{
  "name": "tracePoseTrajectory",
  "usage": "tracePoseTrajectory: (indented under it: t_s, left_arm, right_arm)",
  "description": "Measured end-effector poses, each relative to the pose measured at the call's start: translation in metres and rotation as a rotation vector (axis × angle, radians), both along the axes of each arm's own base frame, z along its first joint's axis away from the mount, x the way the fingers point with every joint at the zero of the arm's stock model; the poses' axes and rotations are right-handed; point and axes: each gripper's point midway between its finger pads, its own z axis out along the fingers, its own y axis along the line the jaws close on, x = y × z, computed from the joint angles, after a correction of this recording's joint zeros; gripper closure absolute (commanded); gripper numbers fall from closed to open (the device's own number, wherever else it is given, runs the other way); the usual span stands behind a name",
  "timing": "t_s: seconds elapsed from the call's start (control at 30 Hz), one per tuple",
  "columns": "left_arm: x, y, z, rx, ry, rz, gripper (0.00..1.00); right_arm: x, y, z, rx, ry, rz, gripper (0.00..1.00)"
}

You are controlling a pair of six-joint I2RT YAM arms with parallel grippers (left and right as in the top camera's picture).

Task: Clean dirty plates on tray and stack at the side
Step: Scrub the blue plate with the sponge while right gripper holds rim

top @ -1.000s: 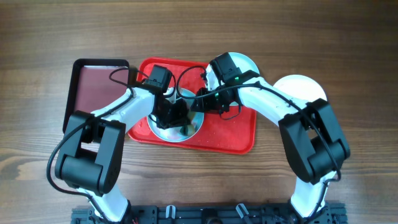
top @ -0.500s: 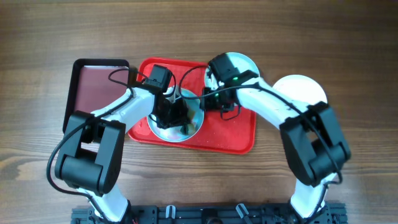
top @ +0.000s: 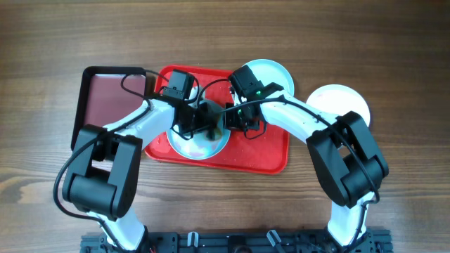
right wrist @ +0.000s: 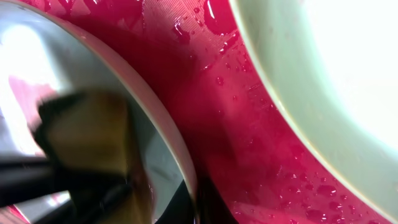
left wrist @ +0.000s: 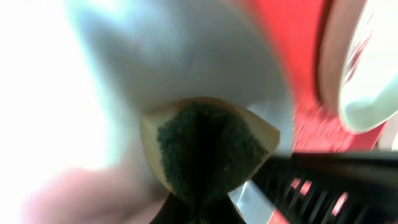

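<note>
A pale turquoise plate [top: 197, 146] lies on the red tray [top: 264, 151]. My left gripper [top: 205, 118] is shut on a yellow sponge with a green scouring face [left wrist: 205, 146] and presses it on this plate [left wrist: 186, 56]. My right gripper [top: 228, 121] is shut on the plate's right rim [right wrist: 165, 124], and the sponge [right wrist: 93, 134] shows just beyond it. A second turquoise plate [top: 274, 74] sits at the tray's far right corner, also in the right wrist view [right wrist: 323, 81]. A white plate [top: 344, 102] lies on the table to the right of the tray.
A dark maroon tray with a black rim [top: 109, 98] lies left of the red tray. The red tray's floor [right wrist: 236, 124] is wet with droplets. The two arms meet closely over the tray's middle.
My left gripper has dragged the sponge from the plate's near right part a little toward its far side. My right gripper has shifted slightly at the plate's rim.
</note>
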Motion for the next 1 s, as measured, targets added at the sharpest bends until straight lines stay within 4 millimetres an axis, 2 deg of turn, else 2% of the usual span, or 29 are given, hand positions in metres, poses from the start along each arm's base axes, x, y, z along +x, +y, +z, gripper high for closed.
tracePoseTrajectory:
  t_s: [0.07, 0.2, 0.27, 0.43, 0.5, 0.57, 0.7, 0.77, 0.9, 1.0]
  left_arm:
    - [0.011, -0.001, 0.001, 0.003, -0.062, -0.017, 0.96]
    - [0.015, 0.007, -0.002, 0.068, -0.087, -0.02, 0.96]
    - [0.018, 0.025, -0.003, 0.157, -0.071, 0.05, 0.96]
    - [0.023, 0.093, -0.003, 0.376, -0.024, 0.27, 0.96]
    - [0.022, 0.106, -0.003, 0.391, -0.003, 0.311, 0.96]
    - [0.022, 0.109, -0.003, 0.377, 0.008, 0.315, 0.96]
    - [0.019, 0.103, -0.002, 0.304, 0.013, 0.219, 0.96]
    - [0.01, 0.092, -0.002, 0.236, 0.029, 0.127, 0.96]
    - [-0.034, 0.041, 0.0, -0.009, 0.105, -0.152, 0.96]
    - [-0.053, 0.018, 0.0, -0.109, 0.114, -0.271, 0.96]
  right_arm:
    - [0.001, 0.0, 0.0, 0.002, -0.003, 0.0, 0.96]
    - [0.001, 0.001, 0.0, 0.002, -0.003, -0.001, 0.96]
    - [0.001, 0.001, 0.0, 0.002, -0.003, -0.001, 0.96]
    - [0.001, 0.001, 0.0, 0.003, -0.002, 0.0, 0.96]
    - [0.001, 0.004, 0.0, 0.017, -0.004, 0.005, 0.96]
    - [0.0, 0.007, 0.0, 0.023, -0.001, 0.01, 0.96]
    - [0.0, 0.007, 0.001, 0.025, -0.001, 0.008, 0.96]
    - [-0.001, 0.006, 0.0, 0.021, 0.005, 0.006, 0.96]
    - [-0.001, 0.006, 0.0, 0.022, 0.006, 0.006, 0.96]
    - [-0.001, 0.006, 0.0, 0.023, 0.007, 0.007, 0.96]
